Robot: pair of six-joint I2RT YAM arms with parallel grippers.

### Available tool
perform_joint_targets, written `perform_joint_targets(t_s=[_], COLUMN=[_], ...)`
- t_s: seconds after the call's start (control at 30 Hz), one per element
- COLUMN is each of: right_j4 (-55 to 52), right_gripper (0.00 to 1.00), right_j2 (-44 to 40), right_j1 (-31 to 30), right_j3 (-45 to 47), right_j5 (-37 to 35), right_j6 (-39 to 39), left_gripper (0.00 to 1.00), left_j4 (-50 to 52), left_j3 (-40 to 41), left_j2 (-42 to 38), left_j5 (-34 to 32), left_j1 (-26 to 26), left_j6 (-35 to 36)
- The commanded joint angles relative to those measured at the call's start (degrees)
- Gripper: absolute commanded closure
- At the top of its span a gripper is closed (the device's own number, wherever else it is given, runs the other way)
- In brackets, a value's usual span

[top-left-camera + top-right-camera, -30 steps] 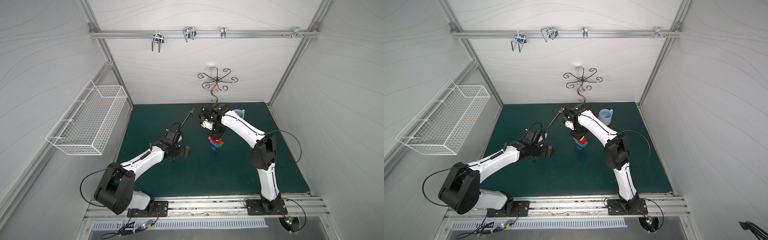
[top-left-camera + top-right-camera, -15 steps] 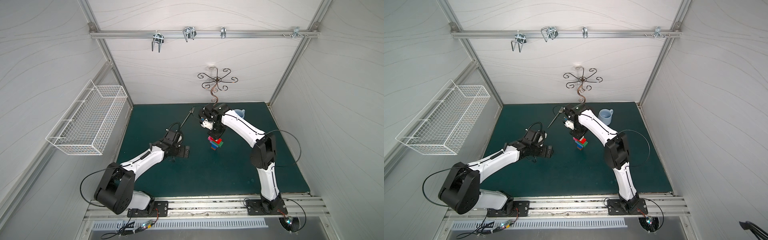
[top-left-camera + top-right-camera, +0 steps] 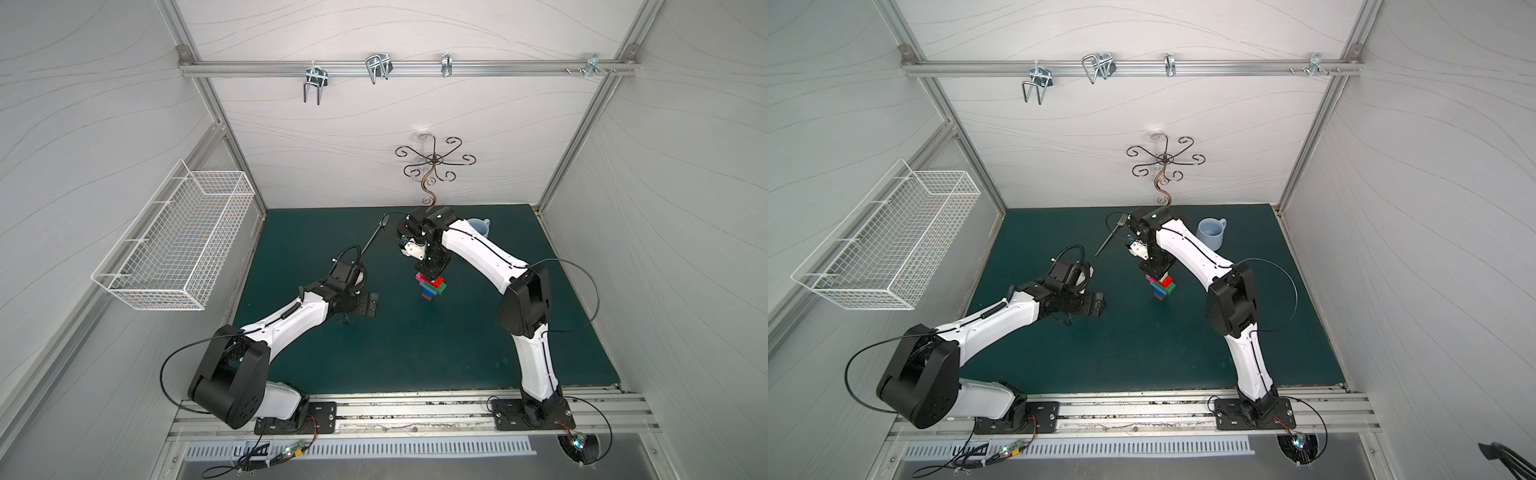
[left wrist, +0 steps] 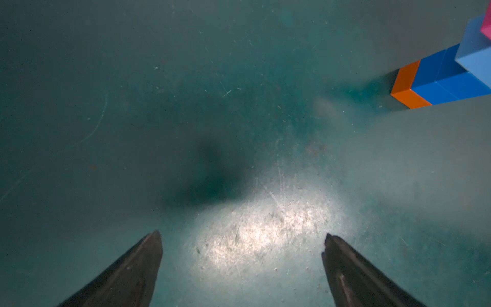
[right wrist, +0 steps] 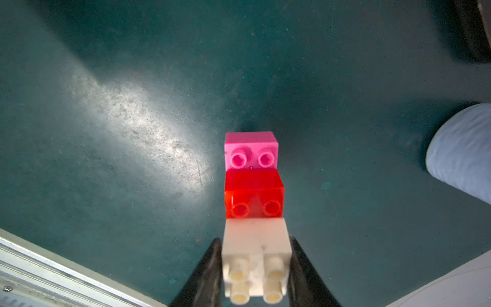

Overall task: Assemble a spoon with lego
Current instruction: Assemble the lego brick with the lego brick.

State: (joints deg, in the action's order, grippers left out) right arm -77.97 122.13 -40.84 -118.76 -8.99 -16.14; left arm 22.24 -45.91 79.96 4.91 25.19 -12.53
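The lego spoon point(image 3: 432, 286) stands upright on the green mat in both top views, orange and blue stem at the bottom, green, red and pink above point(image 3: 1162, 286). My right gripper point(image 3: 432, 272) reaches down onto its top. In the right wrist view its fingers lie against both sides of the cream brick point(image 5: 253, 255), which sits on the red brick point(image 5: 253, 196) and pink brick point(image 5: 251, 151); I read the right gripper point(image 5: 255, 244) as shut on it. My left gripper point(image 3: 372, 309) hovers open and empty to the left of the stack point(image 4: 243, 236); the spoon's orange foot point(image 4: 405, 87) shows at the edge of that view.
A thin metal fork point(image 3: 374, 239) lies behind the left gripper. A light blue mug point(image 3: 1210, 233) stands at the back, right of the right arm. A white wire basket point(image 3: 178, 245) hangs on the left wall.
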Motion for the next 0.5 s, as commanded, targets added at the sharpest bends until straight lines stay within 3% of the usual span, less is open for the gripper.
perform_joint_targets(t_s=[0.0, 0.47], right_j4=[-0.7, 1.6], right_gripper=[0.53, 0.5], right_j2=[0.2, 3.3], right_j1=[0.2, 1.7], right_j3=[0.3, 0.1], right_j5=[1.0, 3.3], right_j6=[0.0, -0.2], left_gripper=[0.0, 0.0], left_j4=[-0.3, 0.2], left_j3=[-1.9, -2.2], left_j2=[-0.4, -0.3], left_j5=[-0.4, -0.3], left_j1=[0.2, 0.2], left_j6=[0.5, 0.3])
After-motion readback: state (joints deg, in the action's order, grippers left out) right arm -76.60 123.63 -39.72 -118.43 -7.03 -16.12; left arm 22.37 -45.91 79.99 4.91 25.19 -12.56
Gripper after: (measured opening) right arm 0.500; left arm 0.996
